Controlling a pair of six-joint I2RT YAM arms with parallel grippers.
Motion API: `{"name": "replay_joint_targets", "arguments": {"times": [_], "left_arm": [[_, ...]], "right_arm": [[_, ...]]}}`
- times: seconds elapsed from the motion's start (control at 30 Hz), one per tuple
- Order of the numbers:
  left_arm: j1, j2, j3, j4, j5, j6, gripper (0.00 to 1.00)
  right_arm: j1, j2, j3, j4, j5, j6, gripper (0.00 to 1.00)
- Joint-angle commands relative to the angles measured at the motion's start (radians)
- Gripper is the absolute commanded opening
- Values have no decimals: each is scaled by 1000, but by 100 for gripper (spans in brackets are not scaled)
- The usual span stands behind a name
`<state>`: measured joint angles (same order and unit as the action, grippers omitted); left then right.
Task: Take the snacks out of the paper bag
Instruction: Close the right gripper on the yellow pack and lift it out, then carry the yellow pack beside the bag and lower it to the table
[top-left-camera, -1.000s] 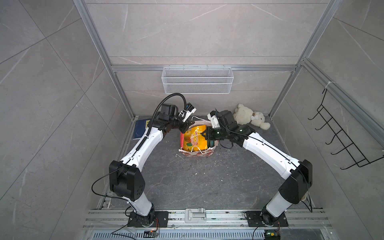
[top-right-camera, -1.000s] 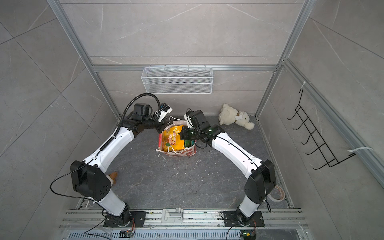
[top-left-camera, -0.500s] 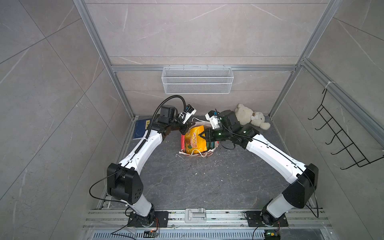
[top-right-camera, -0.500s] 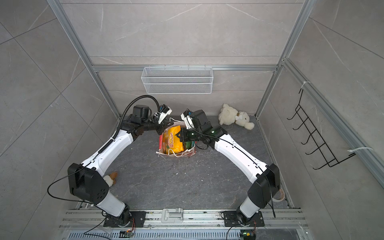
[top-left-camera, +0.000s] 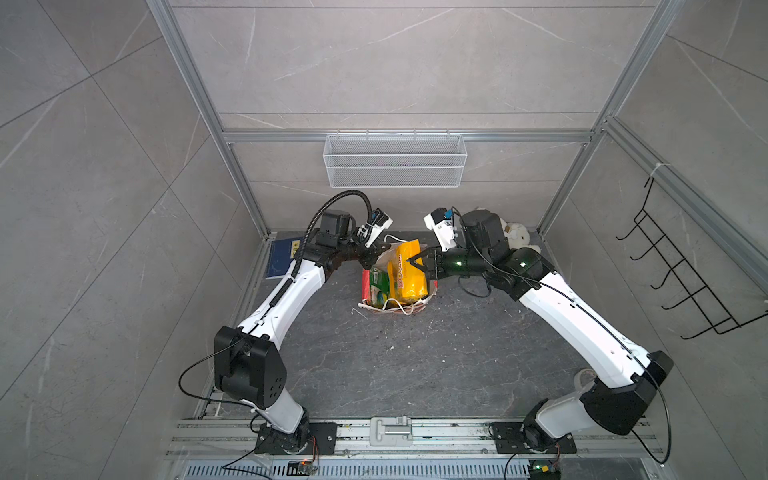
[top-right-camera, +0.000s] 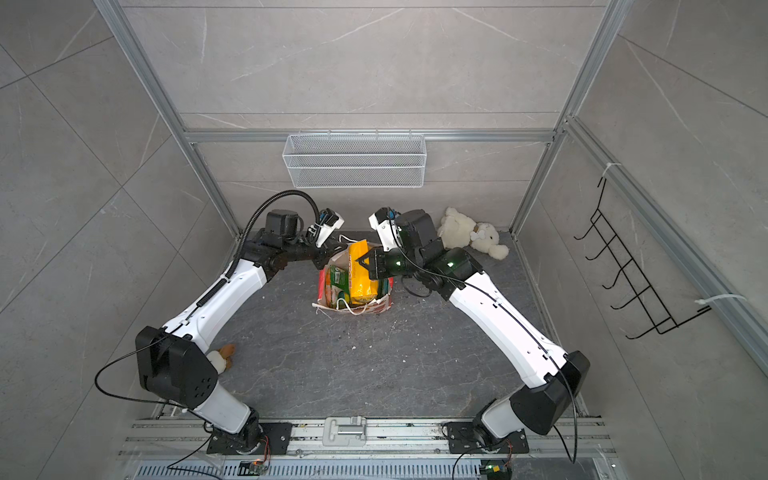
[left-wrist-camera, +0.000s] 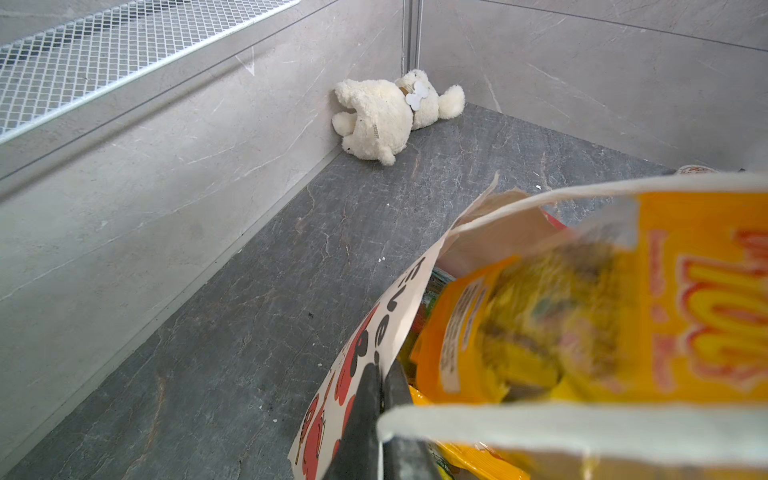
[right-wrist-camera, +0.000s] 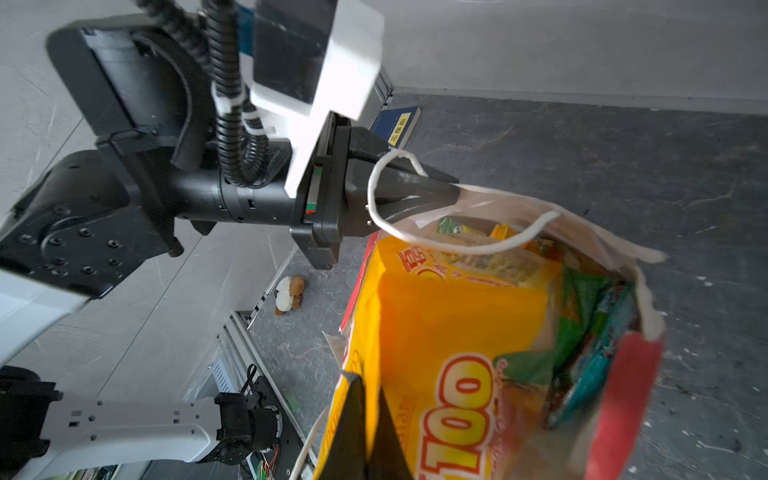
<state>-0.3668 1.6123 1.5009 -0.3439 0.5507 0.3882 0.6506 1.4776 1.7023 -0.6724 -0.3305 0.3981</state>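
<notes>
**Left gripper** (right-wrist-camera: 453, 192): jaws fully closed, pinching the rim of the white paper bag with red cartoon prints (left-wrist-camera: 376, 332) at the bag's 10 o'clock edge. One white cord handle (right-wrist-camera: 478, 248) loops over the black fingers. Judged purpose: to anchor the bag and hold its mouth spread, so it does not rise with the contents.

**Right gripper** (top-left-camera: 412, 262): jaws fully closed on the upper edge of the large yellow-orange crinkly plastic snack packet (top-left-camera: 405, 274), reaching in from about 2 o'clock. The packet stands upright, with its top above the mouth and its lower part inside the bag. Judged: first packet mid-extraction, as no packet is seen lying outside.

**Other contents:** a green packet (right-wrist-camera: 582, 316) sits at 9 o'clock of the yellow one. The rest are partly hidden, so I cannot count them.

**Surface:** the bag stands on a dark grey stone-look floor (top-left-camera: 395, 365), toward the back wall.
- A white plush bear (top-right-camera: 469, 237) lies at 2 o'clock of the bag, in the back corner.
- A blue book (top-left-camera: 284, 257) lies at 9 o'clock, by the side wall.
- A small brown-and-white plush toy (top-right-camera: 222, 357) lies at 8 o'clock, near the left arm.

**Room:** grey tile-look panels in an aluminium frame.
- A white wire-mesh basket (top-left-camera: 395, 160) hangs on the back wall at 12 o'clock.
- A black wire hook rack (top-left-camera: 681, 282) hangs on the side wall at 3 o'clock.
</notes>
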Motion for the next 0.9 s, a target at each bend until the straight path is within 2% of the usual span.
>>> {"name": "replay_joint_targets", "arguments": {"times": [0.0,0.2,0.47,0.57,0.67,0.77,0.87], "left_arm": [[-8,-24,53,52,40,-14,0],[-8,-13,50,71,27,-12,0],[-9,1,65,70,31,-17,0],[-9,2,66,66,36,-14,0],[-9,1,62,70,30,-16,0],[-9,0,64,67,33,-22,0],[-9,-2,60,65,35,-20,0]], "right_arm": [[-32,-93,82,-27,22,-36,0],[-116,-197,94,-59,-9,-21,0],[-321,-271,58,-53,-19,63,0],[-384,-231,53,-83,-8,71,0],[-450,-168,1,-48,-69,69,0],[-466,-102,-62,6,-92,12,0],[-465,-24,-100,51,-168,-52,0]]}}
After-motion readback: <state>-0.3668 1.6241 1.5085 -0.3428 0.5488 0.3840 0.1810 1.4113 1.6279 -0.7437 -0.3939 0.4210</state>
